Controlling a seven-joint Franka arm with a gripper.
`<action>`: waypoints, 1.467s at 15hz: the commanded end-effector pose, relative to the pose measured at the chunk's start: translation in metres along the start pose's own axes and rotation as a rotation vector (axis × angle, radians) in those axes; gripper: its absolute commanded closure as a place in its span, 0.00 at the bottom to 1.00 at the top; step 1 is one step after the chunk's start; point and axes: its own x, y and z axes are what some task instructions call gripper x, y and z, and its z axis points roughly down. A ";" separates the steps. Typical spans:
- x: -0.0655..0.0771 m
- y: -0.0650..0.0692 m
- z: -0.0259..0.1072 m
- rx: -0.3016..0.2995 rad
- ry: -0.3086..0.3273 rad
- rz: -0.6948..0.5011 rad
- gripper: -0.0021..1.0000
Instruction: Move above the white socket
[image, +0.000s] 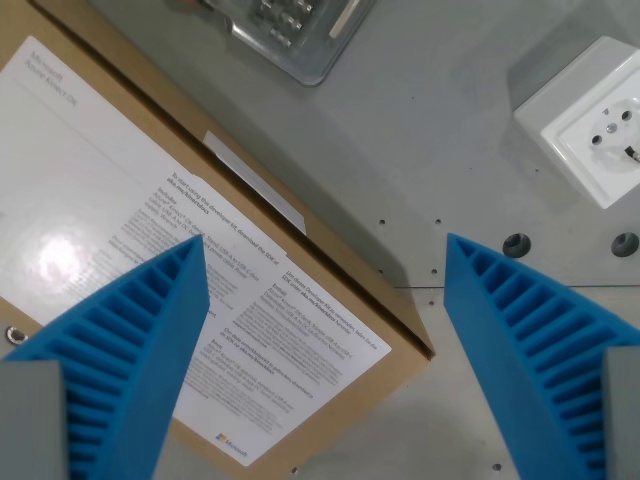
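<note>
The gripper (325, 255) hangs with its 2 blue ribbed fingers (150, 330) spread wide apart and nothing between them. The white socket (590, 118) sits at the wrist view's upper right, partly cut by the frame edge, well apart from the cardboard box (330, 270) whose printed label (120, 220) fills the wrist view's left. To do this step well, the arm should likely travel toward that upper right corner until the socket lies centred between the fingers, keeping height so neither finger clips the box or the grey table (400, 130).
</note>
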 end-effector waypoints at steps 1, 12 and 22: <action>0.000 0.000 -0.002 0.000 0.006 0.000 0.00; 0.000 0.006 0.001 0.005 0.017 -0.066 0.00; 0.002 0.027 0.017 0.007 0.067 -0.209 0.00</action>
